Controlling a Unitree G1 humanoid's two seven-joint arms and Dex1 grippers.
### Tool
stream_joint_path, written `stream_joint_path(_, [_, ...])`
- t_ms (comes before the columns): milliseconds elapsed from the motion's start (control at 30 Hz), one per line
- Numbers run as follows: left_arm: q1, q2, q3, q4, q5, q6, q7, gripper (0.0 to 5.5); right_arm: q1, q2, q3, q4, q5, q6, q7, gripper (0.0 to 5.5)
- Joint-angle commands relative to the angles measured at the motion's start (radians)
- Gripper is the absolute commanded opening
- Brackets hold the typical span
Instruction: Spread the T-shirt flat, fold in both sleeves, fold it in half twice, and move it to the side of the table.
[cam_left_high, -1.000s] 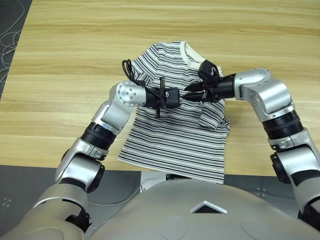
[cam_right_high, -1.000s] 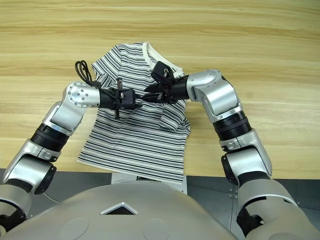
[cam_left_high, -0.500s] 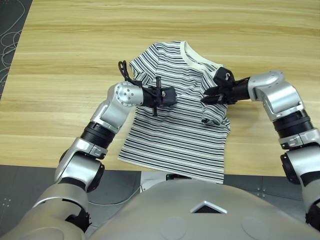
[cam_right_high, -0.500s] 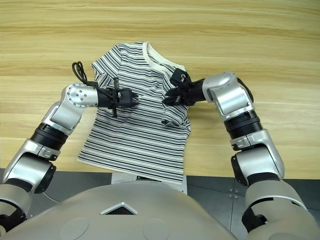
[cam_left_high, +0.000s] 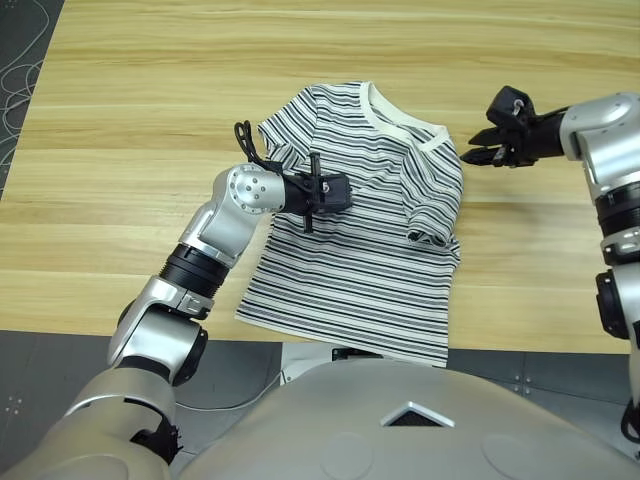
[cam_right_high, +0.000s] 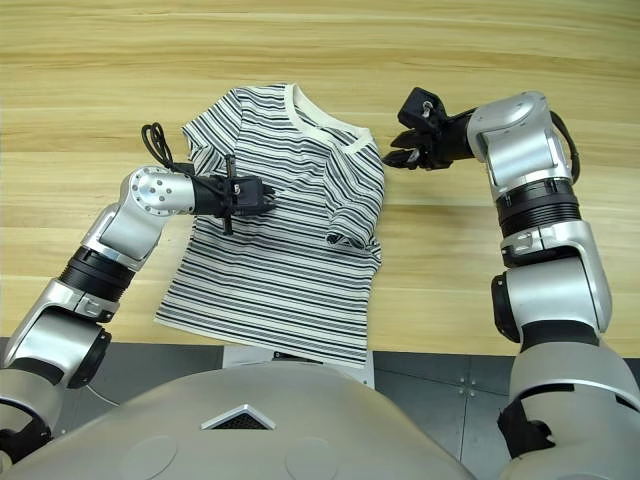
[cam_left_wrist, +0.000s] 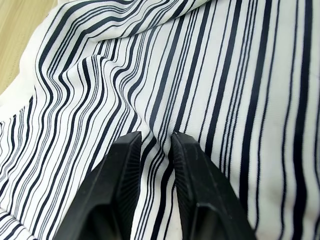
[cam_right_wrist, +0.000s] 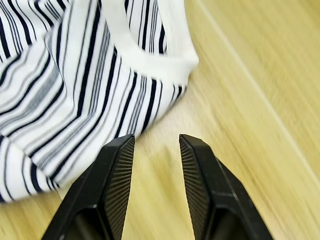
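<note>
Your T-shirt (cam_left_high: 350, 255) lies on the table (cam_left_high: 120, 120) with the collar (cam_left_high: 397, 120) at the far end and the hem at the near edge, right in front of you. The sleeve (cam_left_high: 432, 205) on your right side is turned in over the body of the shirt, with a small curl of cloth at its lower end. On your left side the shoulder edge is rumpled rather than flat.

Your left gripper (cam_left_wrist: 155, 139) is down on the chest of the shirt, left of its middle and below the collar. Its jaws are narrow, and in the wrist view the stripes pucker and run together into the slit between the two fingers (cam_left_wrist: 120, 185), so you have a small ridge of cloth pinched there.

Your right gripper (cam_right_wrist: 156, 141) is off the shirt, over bare wood just beside the right shoulder and collar end. Its jaws stand apart with only wood between them, holding nothing. The shoulder edge of the shirt lies just past the fingertips and is not between them.
</note>
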Motion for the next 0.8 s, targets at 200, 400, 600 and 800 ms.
stream_joint_path(200, [-0.004, 0.004, -0.001, 0.013, 0.018, -0.003, 0.000, 1.18, 0.105, 0.158, 0.068, -0.325, 0.060, 0.163, 0.009, 1.66])
stream_joint_path(400, [0.012, 0.015, -0.007, 0.006, 0.027, 0.003, -0.001, 1.18, 0.184, 0.154, 0.132, -0.312, 0.025, 0.166, 0.009, 1.66])
stream_joint_path(600, [0.045, 0.017, -0.042, 0.123, 0.068, -0.015, 0.027, 1.18, 0.210, 0.055, 0.106, -0.294, 0.007, 0.160, 0.027, 1.66])
stream_joint_path(800, [0.049, 0.030, -0.055, 0.178, 0.074, -0.041, 0.048, 1.18, 0.178, -0.049, 0.060, -0.218, -0.006, 0.127, 0.052, 1.66])
